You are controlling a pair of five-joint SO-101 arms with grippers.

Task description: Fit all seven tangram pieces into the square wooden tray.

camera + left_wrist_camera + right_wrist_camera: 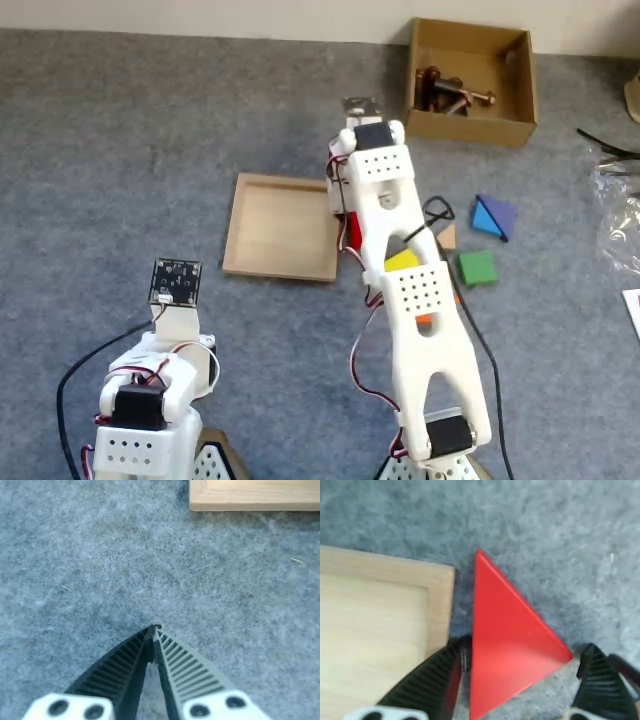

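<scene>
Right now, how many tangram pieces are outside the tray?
7. Red beside the tray; yellow and orange partly hidden under the right arm; tan, green, blue, purple beyond it.

The left arm [150, 400] and right arm [420, 330] are built of white plastic shells pierced with grids of small holes. Black servo motors sit at the joints, with red and black cables looping alongside. A square black camera board [176, 282] caps the left arm. The ribbed jaws are black and grey, on white mounts with dark screw holes.
</scene>
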